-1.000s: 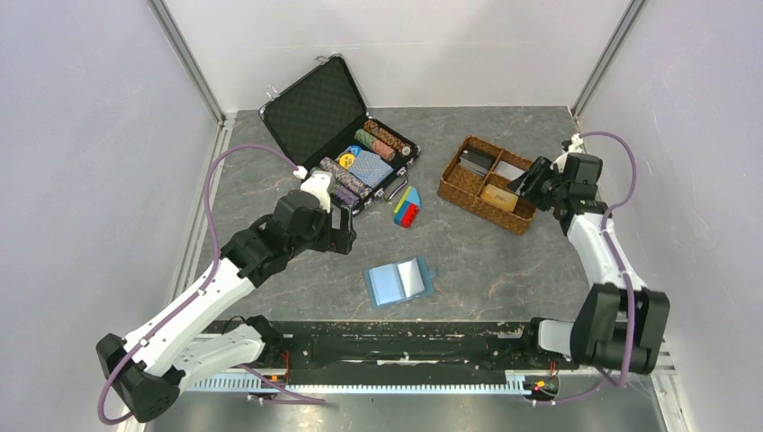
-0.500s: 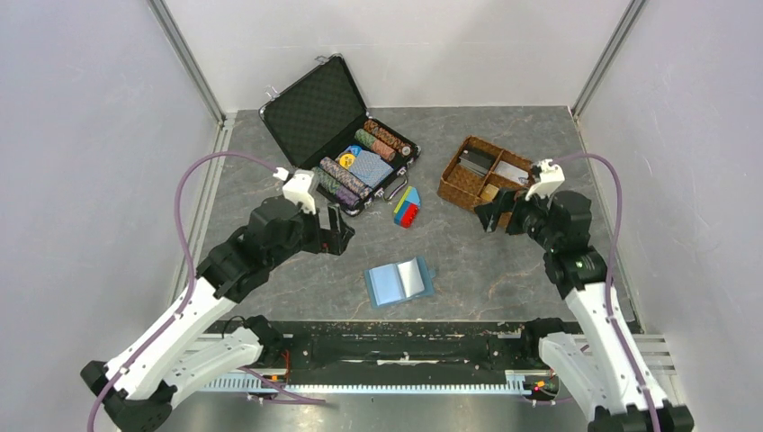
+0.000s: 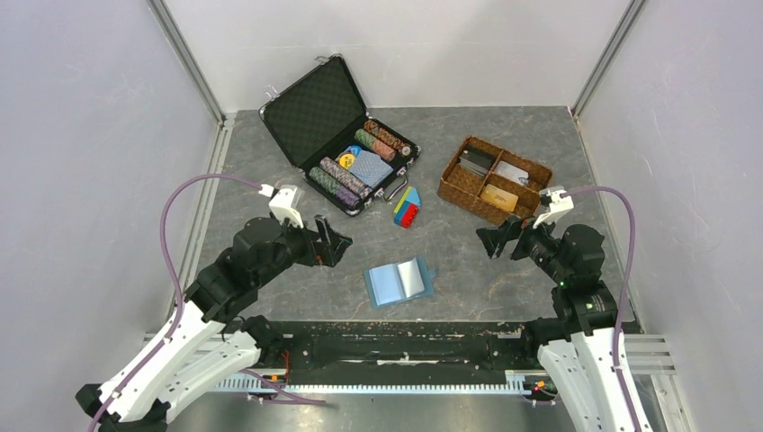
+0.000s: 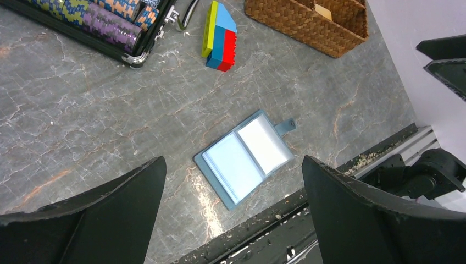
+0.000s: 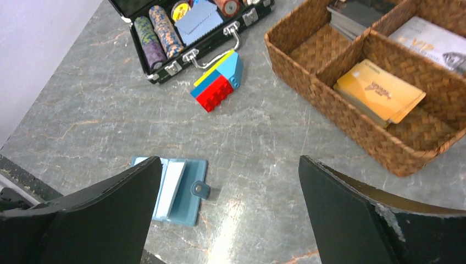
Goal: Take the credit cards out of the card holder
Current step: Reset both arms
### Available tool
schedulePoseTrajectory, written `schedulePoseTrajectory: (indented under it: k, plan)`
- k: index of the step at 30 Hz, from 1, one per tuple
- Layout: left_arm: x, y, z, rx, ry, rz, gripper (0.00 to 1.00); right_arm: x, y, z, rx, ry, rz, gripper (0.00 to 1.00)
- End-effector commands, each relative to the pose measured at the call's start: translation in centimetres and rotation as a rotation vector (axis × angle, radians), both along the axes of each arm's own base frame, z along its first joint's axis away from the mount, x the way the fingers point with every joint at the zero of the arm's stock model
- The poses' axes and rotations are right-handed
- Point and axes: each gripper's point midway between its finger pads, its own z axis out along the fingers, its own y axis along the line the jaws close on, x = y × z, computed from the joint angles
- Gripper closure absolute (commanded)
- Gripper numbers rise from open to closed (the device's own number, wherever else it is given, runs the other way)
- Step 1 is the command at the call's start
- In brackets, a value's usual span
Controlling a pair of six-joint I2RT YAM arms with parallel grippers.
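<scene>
- The holder (image 3: 399,282) lies open and flat on the tabletop (image 3: 468,261), between the two arms
- The orange card (image 3: 499,198) and the grey card (image 3: 475,162) lie in separate compartments of the tray (image 3: 453,192)
- The left hand (image 3: 330,238) is spread and empty, left of the holder
- The right hand (image 3: 500,241) is spread and empty, near the tray

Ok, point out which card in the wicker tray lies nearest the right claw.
The orange-yellow card, in the tray's near compartment; the grey card and the white card lie in compartments farther back.

Blue card holder (image 3: 399,282) open flat (2 panels); orange credit card (image 3: 498,198) in basket (image 3: 477,209)
</scene>
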Motion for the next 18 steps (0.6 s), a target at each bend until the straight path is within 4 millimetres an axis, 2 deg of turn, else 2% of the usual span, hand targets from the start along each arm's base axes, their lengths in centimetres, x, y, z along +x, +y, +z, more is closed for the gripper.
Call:
schedulePoseTrajectory:
  k: [1,12,18]
  plan:
    - [-0.1,-0.1,1.5,-0.087,-0.033,0.018,0.00,-0.7,0.5,-0.2,0.030,0.018,0.017,0.02]
    - [-0.4,0.3,1.1,-0.076,-0.042,0.016,0.00,0.2,-0.5,2.5,-0.005,-0.046,-0.030,0.02]
    - [-0.4,0.3,1.2,-0.081,-0.045,0.016,0.00,0.3,-0.5,1.5,-0.002,-0.022,-0.036,0.02]
